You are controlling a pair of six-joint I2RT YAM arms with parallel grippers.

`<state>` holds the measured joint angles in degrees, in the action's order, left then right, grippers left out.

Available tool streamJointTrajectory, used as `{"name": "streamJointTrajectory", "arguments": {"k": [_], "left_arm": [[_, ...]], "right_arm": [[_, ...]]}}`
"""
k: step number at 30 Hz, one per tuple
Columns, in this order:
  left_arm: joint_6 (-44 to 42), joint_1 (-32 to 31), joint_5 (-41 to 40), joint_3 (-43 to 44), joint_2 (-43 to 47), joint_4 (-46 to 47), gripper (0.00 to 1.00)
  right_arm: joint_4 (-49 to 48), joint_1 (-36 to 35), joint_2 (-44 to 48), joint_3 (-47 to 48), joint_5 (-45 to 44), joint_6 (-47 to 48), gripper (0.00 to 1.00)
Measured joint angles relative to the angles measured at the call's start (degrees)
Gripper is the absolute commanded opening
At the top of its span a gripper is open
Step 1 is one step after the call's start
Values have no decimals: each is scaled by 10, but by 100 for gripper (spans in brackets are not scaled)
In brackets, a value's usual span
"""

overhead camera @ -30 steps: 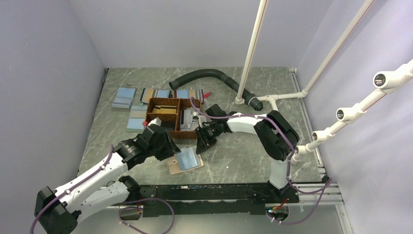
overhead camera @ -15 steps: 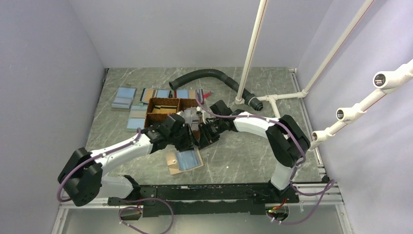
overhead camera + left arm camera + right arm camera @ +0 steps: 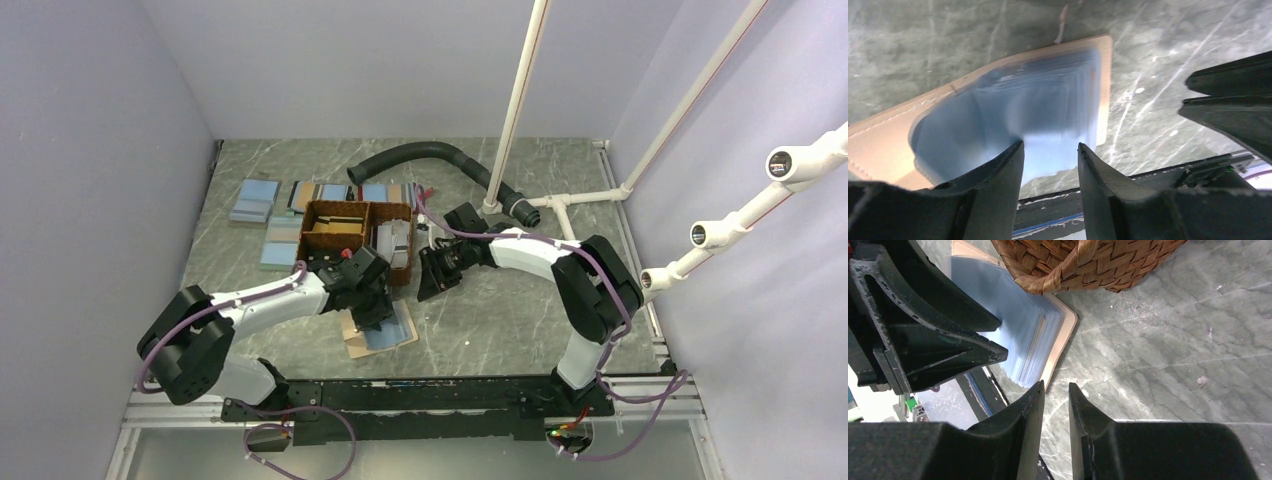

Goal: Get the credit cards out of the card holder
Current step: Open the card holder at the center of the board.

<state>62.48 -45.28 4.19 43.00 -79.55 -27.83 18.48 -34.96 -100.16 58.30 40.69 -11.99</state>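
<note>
card holder (image 3: pixel 392 334) lay open on table (image 3: pixel 500 320) at 6 o'clock of basket (image 3: pixel 340 205). left gripper (image 3: pixel 372 312) hung over its 10 o'clock edge, jaws half apart, empty. right gripper (image 3: pixel 437 283) at holder's 2 o'clock, narrow gap, empty. best move was likely pinching one card's free edge and sliding flat while right pinned tan rim.

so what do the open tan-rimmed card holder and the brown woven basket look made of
Tan-rimmed card holder: matte tan leather or imitation, stitched rim; blue inner sleeves look like soft plastic. Brown woven basket: flat plaited strips, likely rattan or similar, slight sheen.
</note>
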Motion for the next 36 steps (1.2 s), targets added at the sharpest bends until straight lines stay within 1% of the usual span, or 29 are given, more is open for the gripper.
{"name": "streamJointTrajectory", "arguments": {"k": [3,8,11,13,15,17,18,20,23,27,32,36], "left_arm": [[2,-4,-12,2,-2,-26,53],[4,-7,-16,17,-30,-46,65],[3,-10,-17,40,-60,-65,66],[3,-12,-19,59,-76,-82,65],[3,-14,-21,75,-90,-99,61],[8,-15,-21,90,-103,-115,55],[10,-15,-21,98,-109,-124,49],[15,-16,-24,111,-118,-144,43],[19,-15,-28,115,-119,-165,42],[21,-17,-33,105,-107,-166,42],[24,-14,-40,58,-47,-165,40],[37,0,-40,14,1,-167,42]], "right_arm": [[0,0,0,0,0,0,27],[0,0,0,0,0,0,27],[0,0,0,0,0,0,27],[0,0,0,0,0,0,27],[0,0,0,0,0,1,27],[0,0,0,0,0,1,27],[0,0,0,0,0,1,27],[0,0,0,0,0,3,27],[0,0,0,0,0,4,27],[0,0,0,0,0,5,27],[0,0,0,0,0,5,26],[0,0,0,0,1,6,26]]}}
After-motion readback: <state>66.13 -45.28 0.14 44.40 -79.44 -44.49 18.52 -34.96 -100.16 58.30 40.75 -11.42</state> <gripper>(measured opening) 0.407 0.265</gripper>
